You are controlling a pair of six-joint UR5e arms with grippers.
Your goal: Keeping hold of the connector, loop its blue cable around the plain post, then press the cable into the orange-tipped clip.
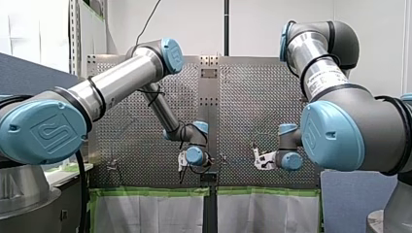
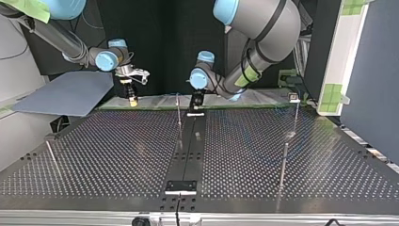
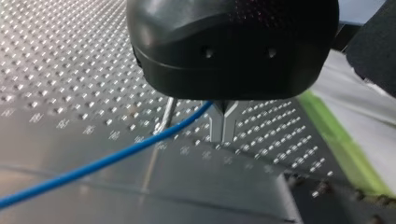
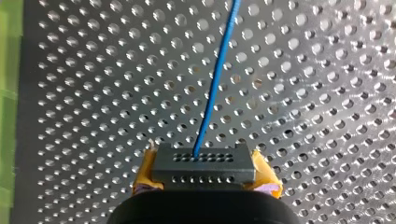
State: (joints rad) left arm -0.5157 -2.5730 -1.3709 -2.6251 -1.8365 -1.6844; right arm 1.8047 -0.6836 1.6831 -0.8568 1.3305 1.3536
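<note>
Blue cable point(image 3: 93, 164) from the connector point(image 4: 203, 164), across a thin metal post point(image 3: 167, 113).

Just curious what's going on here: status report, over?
Right gripper shut on connector. Left gripper shut on blue cable. Cable crosses in front of thin post.

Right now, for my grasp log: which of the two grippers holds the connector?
My right gripper: the dark connector sits clamped between its yellow pads, blue cable running out ahead. My left gripper pinches only that cable.
</note>
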